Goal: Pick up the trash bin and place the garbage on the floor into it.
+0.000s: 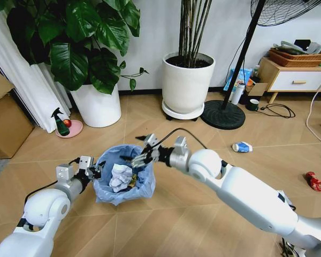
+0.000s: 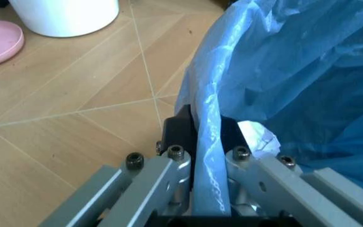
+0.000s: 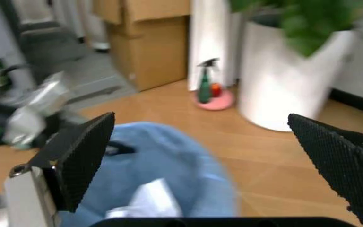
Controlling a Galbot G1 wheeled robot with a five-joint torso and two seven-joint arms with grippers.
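Trash bin: small round bin lined with a crinkly light-blue bag, standing on the herringbone floor in front of the robot, between its two arms.
Bin contents: a crumpled white paper wad lies inside, with a small dark-yellow scrap just beside it.
Left pincer: at the bin's left rim, clamped narrow on the rim; the left wrist view shows the bag-covered rim edge running between the two black pads, one outside the bin and one inside.
Right pincer: held over the bin's far right rim, fingertips above the opening; in the right wrist view its two black textured fingers stand wide apart with nothing between them, and the blue bag lies below them.
Blue-white can: lying on its side on the floor, well to the right of the bin, beyond the right arm.
Red crushed wrapper: on the floor near the right edge, farther right than the can, well apart from both pincers.
Spray bottle: dark green, standing on a pink dish beside the left white plant pot, behind the bin.
Second white plant pot: behind the bin, next to a fan's round black base.
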